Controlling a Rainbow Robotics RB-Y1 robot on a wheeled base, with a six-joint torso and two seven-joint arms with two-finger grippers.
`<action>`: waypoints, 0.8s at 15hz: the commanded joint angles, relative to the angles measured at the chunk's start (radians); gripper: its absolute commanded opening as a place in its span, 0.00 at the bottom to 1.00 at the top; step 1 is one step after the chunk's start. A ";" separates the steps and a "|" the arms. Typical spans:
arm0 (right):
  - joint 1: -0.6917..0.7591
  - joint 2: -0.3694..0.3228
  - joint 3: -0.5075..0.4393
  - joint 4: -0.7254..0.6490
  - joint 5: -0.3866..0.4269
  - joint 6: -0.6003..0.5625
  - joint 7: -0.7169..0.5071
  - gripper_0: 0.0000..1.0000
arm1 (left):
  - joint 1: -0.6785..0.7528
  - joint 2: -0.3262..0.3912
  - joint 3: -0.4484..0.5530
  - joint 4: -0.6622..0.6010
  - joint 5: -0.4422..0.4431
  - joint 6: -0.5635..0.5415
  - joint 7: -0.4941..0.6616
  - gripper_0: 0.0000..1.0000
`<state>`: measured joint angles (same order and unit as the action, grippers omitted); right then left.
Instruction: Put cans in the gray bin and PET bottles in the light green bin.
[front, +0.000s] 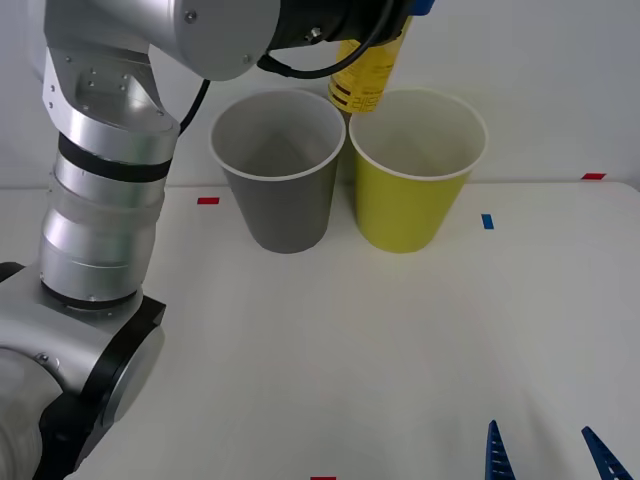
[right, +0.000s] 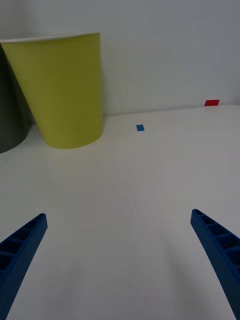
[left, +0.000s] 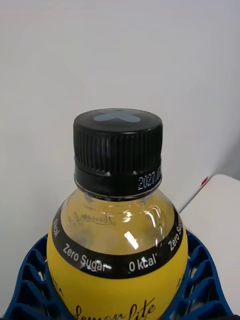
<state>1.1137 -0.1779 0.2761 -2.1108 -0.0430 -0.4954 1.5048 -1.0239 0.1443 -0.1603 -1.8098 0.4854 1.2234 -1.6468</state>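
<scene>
White desk (front: 330, 360) against a pale wall, marked with small red and blue tape squares. Standing side by side near the back, rims just about touching: round tapered dark gray bin (front: 279, 170) with white rim on the robot's left, matching yellow-green bin (front: 415, 168) on the right.

Held aloft behind and above the two rims, roughly over the gap between them: small yellow plastic bottle (front: 371, 72) with black band and lettering (black screw cap (left: 119, 150) and "Zero Sugar" band plain in the left wrist view). Left tool (left: 117, 280) clenched around the bottle's yellow body, blue ribbed fingers (left: 30, 285) cupping it on both sides, cap clear of the grip.

Right tool (right: 120, 260) low over bare desk at the near right, well apart from the bins, spread wide and holding nothing; blue fingertips (front: 495, 450) seen at the front view's lower edge.
</scene>
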 joint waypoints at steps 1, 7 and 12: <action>0.000 0.000 0.000 0.000 0.000 0.000 0.000 1.00 | -0.013 -0.066 -0.053 0.179 -0.021 -0.203 -0.011 0.00; 0.000 0.000 0.000 0.000 0.000 0.000 0.000 1.00 | -0.016 -0.162 -0.056 0.380 -0.047 -0.415 -0.047 0.00; 0.000 0.000 0.000 0.000 0.000 0.000 0.000 1.00 | -0.030 -0.162 -0.058 0.464 -0.056 -0.504 -0.073 0.00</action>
<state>1.1137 -0.1779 0.2761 -2.1108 -0.0430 -0.4954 1.5048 -1.0532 -0.0174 -0.2183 -1.3458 0.4314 0.7207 -1.7152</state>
